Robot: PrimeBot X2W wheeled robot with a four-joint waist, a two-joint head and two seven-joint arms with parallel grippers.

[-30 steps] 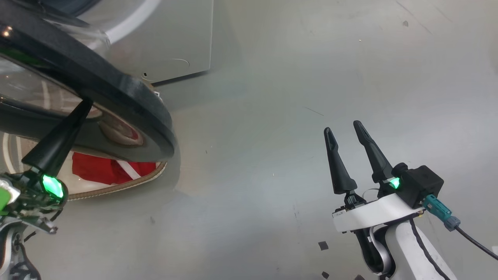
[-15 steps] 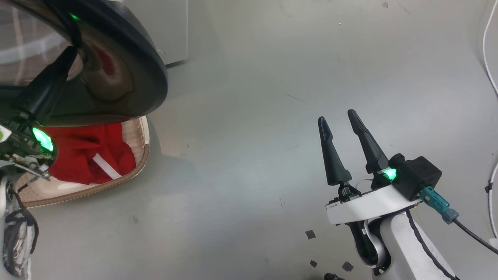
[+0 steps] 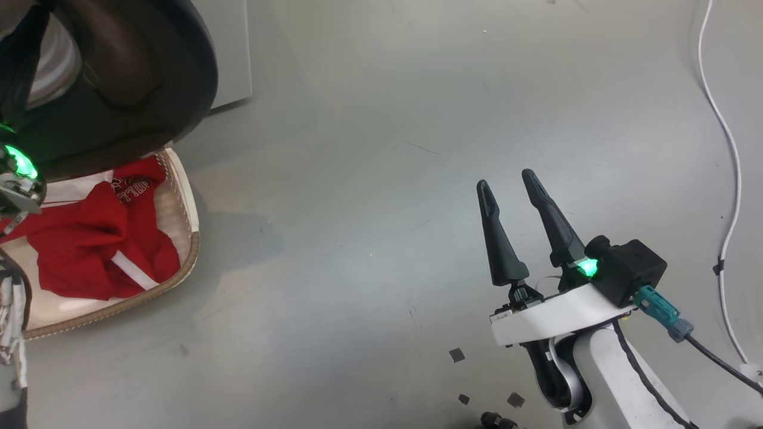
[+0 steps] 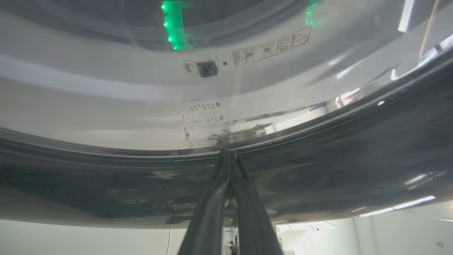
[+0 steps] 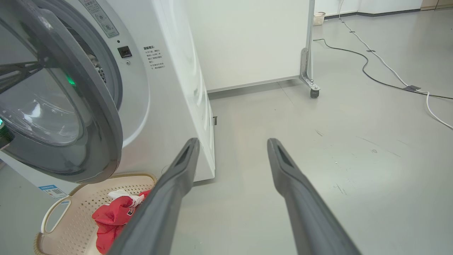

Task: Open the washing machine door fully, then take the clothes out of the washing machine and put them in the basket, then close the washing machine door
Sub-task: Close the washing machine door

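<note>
Left hand point(image 4: 229, 156) is pinched shut, tips against the glossy outer face of the washing machine door point(image 4: 336, 166). Door is part-open with the washing machine point(image 5: 170, 88) front straight beyond, so the closing push likely runs along the fingers. Right hand point(image 3: 505, 179) is spread wide, empty, well apart. Clothes point(image 3: 89, 238) lie in the basket point(image 3: 189, 238) on the bare grey floor point(image 3: 381, 179) under the door.
</note>
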